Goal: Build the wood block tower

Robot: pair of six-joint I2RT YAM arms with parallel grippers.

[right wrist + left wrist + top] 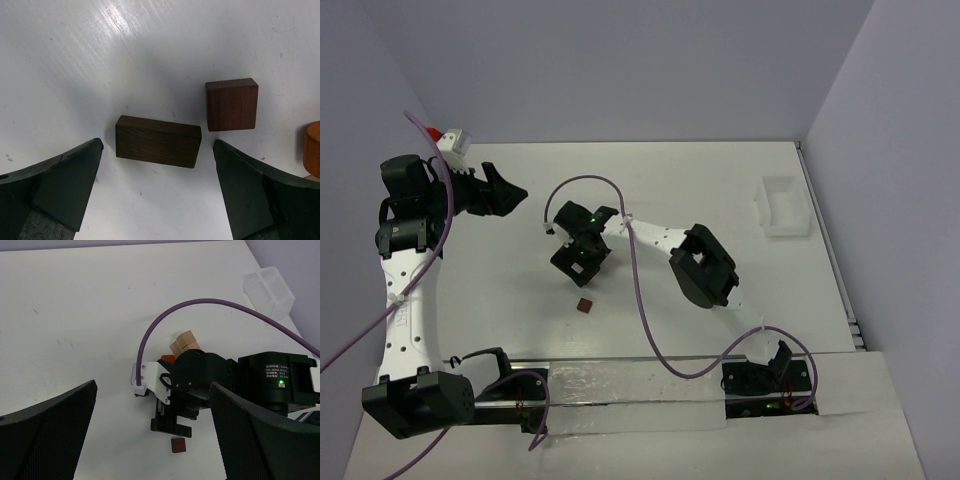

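My right gripper [582,262] [158,145] points down at the table, open and empty. Its fingers [60,185] straddle a dark brown oblong block [158,141] lying flat between them. A reddish-brown cube [231,104] lies just beyond the right finger, and an orange piece [313,148] shows at the edge. In the left wrist view, tan blocks [185,342] sit together behind the right gripper [172,427]; I cannot tell if they are stacked. A lone dark red cube [584,305] [178,445] lies nearer. My left gripper [513,190] [152,390] is open, raised and empty. No tall tower shows.
A clear plastic box [782,205] [267,290] stands at the far right of the table. The right arm's purple cable [642,290] loops over the table middle. A white and red object [453,145] sits at the back left. Walls close the back and sides.
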